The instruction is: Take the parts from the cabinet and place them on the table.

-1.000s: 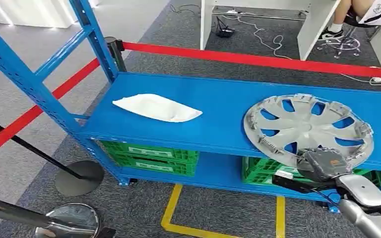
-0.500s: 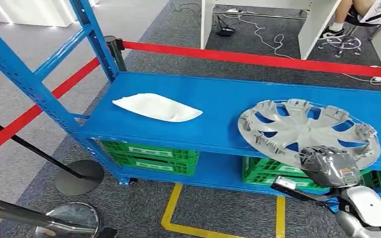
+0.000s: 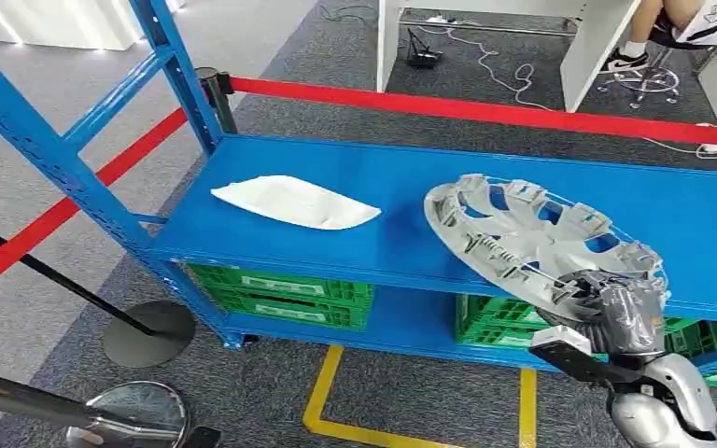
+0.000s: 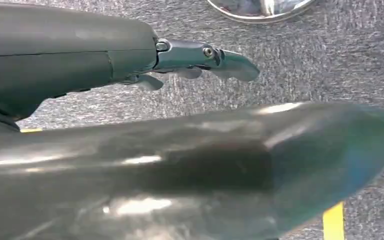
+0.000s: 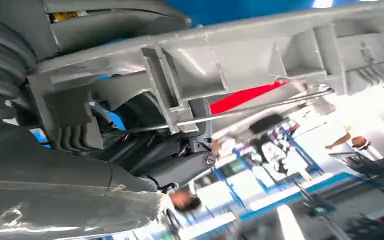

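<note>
right hand [image 3: 616,313] clamped on hubcap [image 3: 532,238] near rim, tilted above shelf [image 3: 401,201]; light, stiff plastic, fragile clips, rim grip looks right; left hand [image 4: 200,57] slack, empty

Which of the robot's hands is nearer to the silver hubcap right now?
Right. The right hand grips the near rim of the hubcap, tilting it up off the blue shelf. The left hand hangs low over the grey carpet, well away from it.
</note>
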